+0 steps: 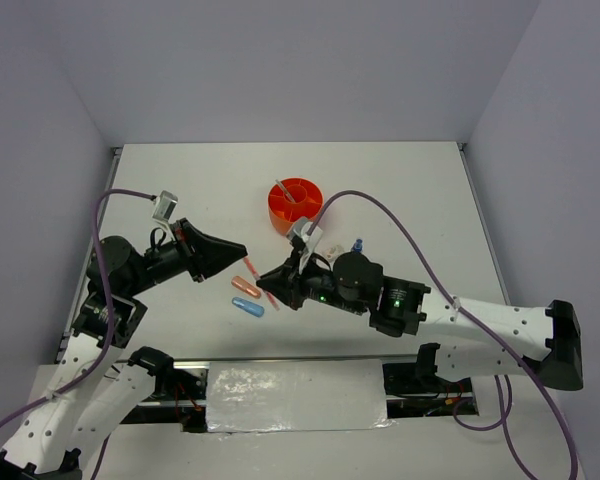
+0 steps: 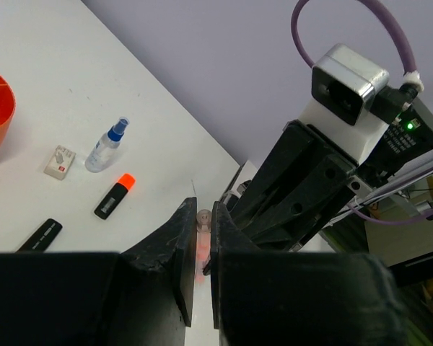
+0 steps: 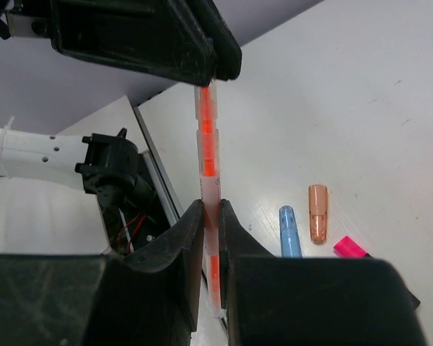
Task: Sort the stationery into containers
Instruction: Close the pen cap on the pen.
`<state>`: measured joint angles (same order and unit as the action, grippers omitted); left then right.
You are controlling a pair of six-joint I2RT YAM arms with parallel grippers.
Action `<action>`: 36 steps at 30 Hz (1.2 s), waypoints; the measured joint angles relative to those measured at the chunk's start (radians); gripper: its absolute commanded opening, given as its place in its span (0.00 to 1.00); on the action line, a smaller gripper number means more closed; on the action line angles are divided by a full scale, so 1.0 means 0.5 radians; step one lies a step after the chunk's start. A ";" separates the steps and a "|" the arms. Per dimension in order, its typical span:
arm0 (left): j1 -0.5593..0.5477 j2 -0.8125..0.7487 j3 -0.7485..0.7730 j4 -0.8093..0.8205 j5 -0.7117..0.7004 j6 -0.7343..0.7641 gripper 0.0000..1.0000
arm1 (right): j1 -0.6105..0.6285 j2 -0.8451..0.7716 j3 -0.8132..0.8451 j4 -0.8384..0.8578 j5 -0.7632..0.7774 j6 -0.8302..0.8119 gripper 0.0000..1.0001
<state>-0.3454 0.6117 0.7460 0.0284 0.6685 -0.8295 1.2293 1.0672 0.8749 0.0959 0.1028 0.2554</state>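
Pink thin plastic pen [image 3: 208, 144] sits clamped in right end effector [image 3: 211, 210], apparently left end effector [image 2: 203, 216] too; handover likely, one must release.

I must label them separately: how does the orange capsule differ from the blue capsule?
Colour: the orange capsule is pale orange, the blue capsule light blue. Place: the orange capsule lies farther back on the table, the blue capsule nearer its front edge. Both lie flat, side by side, not touching.
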 measured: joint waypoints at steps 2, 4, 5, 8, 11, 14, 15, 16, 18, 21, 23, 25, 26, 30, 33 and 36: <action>0.000 -0.002 0.000 -0.003 -0.005 0.039 0.00 | -0.019 0.021 0.038 -0.020 -0.021 0.000 0.00; 0.002 -0.002 -0.008 0.016 -0.020 0.050 0.00 | -0.040 0.051 0.092 -0.052 -0.044 -0.002 0.00; 0.005 -0.008 -0.011 0.021 -0.026 0.072 0.00 | -0.050 0.066 0.112 -0.071 -0.060 -0.006 0.00; 0.006 -0.013 -0.011 0.009 -0.053 0.139 0.00 | -0.080 0.122 0.187 -0.148 -0.095 -0.005 0.00; 0.008 -0.013 -0.011 -0.016 -0.082 0.199 0.00 | -0.112 0.169 0.253 -0.229 -0.127 0.011 0.00; 0.009 -0.013 -0.011 -0.028 -0.085 0.243 0.00 | -0.124 0.193 0.270 -0.244 -0.152 0.015 0.00; 0.009 -0.012 -0.014 -0.028 -0.082 0.246 0.00 | -0.125 0.194 0.270 -0.243 -0.162 0.014 0.00; 0.009 -0.011 -0.015 -0.027 -0.079 0.245 0.03 | -0.127 0.194 0.270 -0.240 -0.175 0.008 0.00; 0.009 -0.009 -0.015 -0.021 -0.072 0.245 0.22 | -0.134 0.194 0.269 -0.237 -0.203 -0.006 0.00; 0.009 -0.010 -0.012 -0.030 -0.064 0.259 0.47 | -0.143 0.194 0.262 -0.205 -0.253 -0.019 0.00; 0.001 -0.010 -0.009 -0.110 -0.015 0.257 0.52 | -0.146 0.192 0.262 -0.114 -0.271 -0.020 0.00; -0.008 -0.010 -0.008 -0.164 0.003 0.251 0.51 | -0.151 0.179 0.261 -0.023 -0.282 -0.018 0.00; -0.008 -0.009 -0.007 -0.176 0.008 0.248 0.45 | -0.152 0.172 0.261 -0.008 -0.282 -0.018 0.00; -0.010 -0.010 0.027 -0.192 0.032 0.240 0.31 | -0.156 0.162 0.227 0.042 -0.288 -0.005 0.00; -0.010 -0.012 0.043 -0.187 0.039 0.239 0.30 | -0.156 0.162 0.224 0.058 -0.290 0.002 0.00; -0.010 -0.019 0.044 -0.179 0.037 0.237 0.24 | -0.156 0.162 0.224 0.070 -0.293 0.010 0.00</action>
<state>-0.3504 0.6022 0.7681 -0.0612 0.6868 -0.7109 1.1511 1.1481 0.9867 0.1310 -0.0437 0.2604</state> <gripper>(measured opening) 0.273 0.155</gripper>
